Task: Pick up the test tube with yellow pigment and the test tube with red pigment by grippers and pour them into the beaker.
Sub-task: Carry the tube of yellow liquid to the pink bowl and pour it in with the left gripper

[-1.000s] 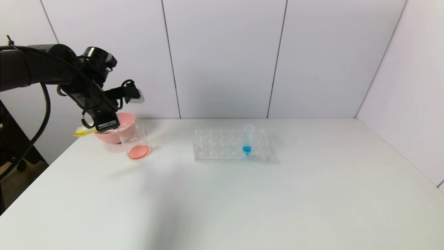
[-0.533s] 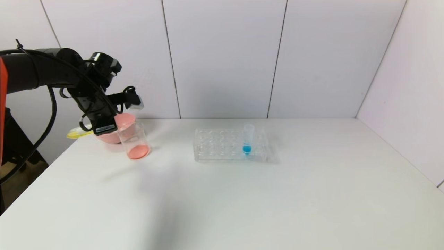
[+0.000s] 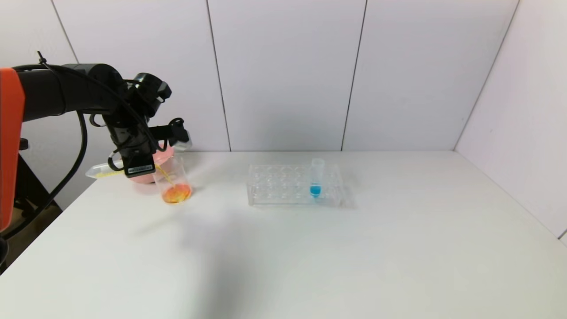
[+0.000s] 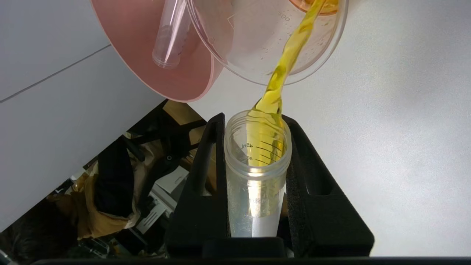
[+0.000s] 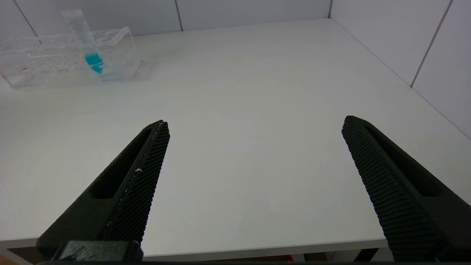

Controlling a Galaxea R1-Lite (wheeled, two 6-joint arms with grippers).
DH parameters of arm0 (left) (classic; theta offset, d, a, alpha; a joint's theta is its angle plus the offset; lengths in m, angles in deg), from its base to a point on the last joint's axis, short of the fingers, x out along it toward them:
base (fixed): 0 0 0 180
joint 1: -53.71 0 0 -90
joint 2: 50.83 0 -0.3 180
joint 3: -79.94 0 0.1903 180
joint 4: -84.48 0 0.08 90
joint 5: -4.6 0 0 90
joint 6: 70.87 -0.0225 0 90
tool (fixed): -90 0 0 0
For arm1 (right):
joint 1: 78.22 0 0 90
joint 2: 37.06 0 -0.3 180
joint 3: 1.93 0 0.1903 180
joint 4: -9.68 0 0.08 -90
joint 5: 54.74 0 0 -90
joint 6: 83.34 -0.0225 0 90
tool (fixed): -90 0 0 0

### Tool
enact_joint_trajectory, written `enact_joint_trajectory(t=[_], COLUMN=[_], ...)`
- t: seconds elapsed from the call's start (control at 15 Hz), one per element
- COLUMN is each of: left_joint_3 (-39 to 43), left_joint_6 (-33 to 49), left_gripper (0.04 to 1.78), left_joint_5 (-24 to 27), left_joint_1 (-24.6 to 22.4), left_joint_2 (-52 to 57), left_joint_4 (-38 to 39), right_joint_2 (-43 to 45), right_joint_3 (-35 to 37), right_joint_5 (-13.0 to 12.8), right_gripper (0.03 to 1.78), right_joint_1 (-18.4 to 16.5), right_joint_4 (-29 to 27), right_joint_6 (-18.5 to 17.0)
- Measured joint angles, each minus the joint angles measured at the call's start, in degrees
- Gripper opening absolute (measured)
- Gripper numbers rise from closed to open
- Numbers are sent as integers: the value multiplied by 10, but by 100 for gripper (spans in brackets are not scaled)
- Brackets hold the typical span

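Pouring is under way at the desk's (image 3: 310, 248) far left corner: your left gripper (image 3: 141, 165) has its fingers (image 4: 198, 206) pinching the test tube with yellow pigment (image 3: 101, 170), tipped nearly level with its mouth over the beaker (image 3: 172, 180). You can see a yellow stream (image 4: 283, 73) run from the tube's rim into the beaker, where orange liquid lies at the bottom. Just behind the beaker sits the pink bowl (image 3: 146, 175), and an empty clear tube (image 4: 170, 35) lies inside it. Near the middle of the far edge stands the clear tube rack (image 3: 283, 188), with the blue-liquid tube (image 3: 316, 178) upright in it. Your right gripper (image 5: 254, 154) hangs above the desk's near right part, fingers spread wide, gripping nothing.
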Motion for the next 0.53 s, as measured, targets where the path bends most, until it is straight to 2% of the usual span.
enact_joint_trajectory(t=[0.53], left_joint_3=[0], left_joint_6=[-13], left_gripper=[45], left_joint_5=[-102], left_joint_1=[33], left_joint_2=[-11], left_joint_4=[-9], right_joint_2=[0], right_joint_3=[0], right_joint_5=[0], right_gripper=[171], right_joint_1=[0], right_joint_4=[0], right_joint_6=[0])
